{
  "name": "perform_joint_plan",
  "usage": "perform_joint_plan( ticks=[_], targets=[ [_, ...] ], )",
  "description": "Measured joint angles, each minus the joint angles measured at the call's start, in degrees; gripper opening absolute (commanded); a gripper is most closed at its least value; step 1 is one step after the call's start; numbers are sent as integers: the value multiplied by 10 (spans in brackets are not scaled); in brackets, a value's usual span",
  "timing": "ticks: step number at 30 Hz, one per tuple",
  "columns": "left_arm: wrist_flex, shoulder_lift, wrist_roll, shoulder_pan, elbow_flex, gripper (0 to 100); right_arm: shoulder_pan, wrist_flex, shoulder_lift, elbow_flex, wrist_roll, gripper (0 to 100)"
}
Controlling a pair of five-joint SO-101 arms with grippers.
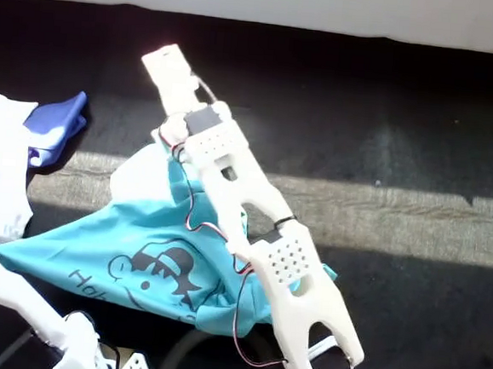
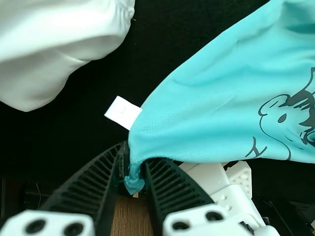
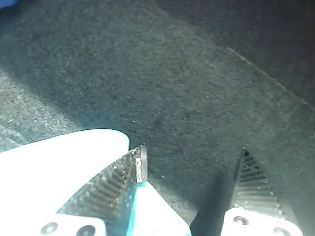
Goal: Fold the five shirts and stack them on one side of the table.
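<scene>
Dark felt mat (image 3: 187,83) extends beneath and ahead of the right gripper (image 3: 193,152). A brown wood surface (image 2: 129,219) lies directly below the left gripper (image 2: 135,162).

A dark, felt-like cover lies over the tabletop (image 1: 420,147). A pale band of sunlight (image 1: 398,215) crosses it from side to side, with shadow on both sides. A white wall (image 1: 329,7) runs along the far edge. Brown wood (image 2: 129,219) shows at the near edge.

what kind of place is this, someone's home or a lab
Likely a robot lab or hobby bench, not a living space: a white robot arm over a dark mat, the left claw shut on a turquoise shirt, a white shirt heaped beside it.
</scene>
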Motion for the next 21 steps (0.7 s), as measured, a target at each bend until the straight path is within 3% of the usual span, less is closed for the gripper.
perform_joint_plan(
  ticks=[9, 21],
  targets=[
    [0, 0, -27, -6, 0, 9, -55, 17, 86, -88, 0, 281],
    [0, 0, -27, -6, 0, 9, -76, 53, 33, -92, 0, 281]
  ],
)
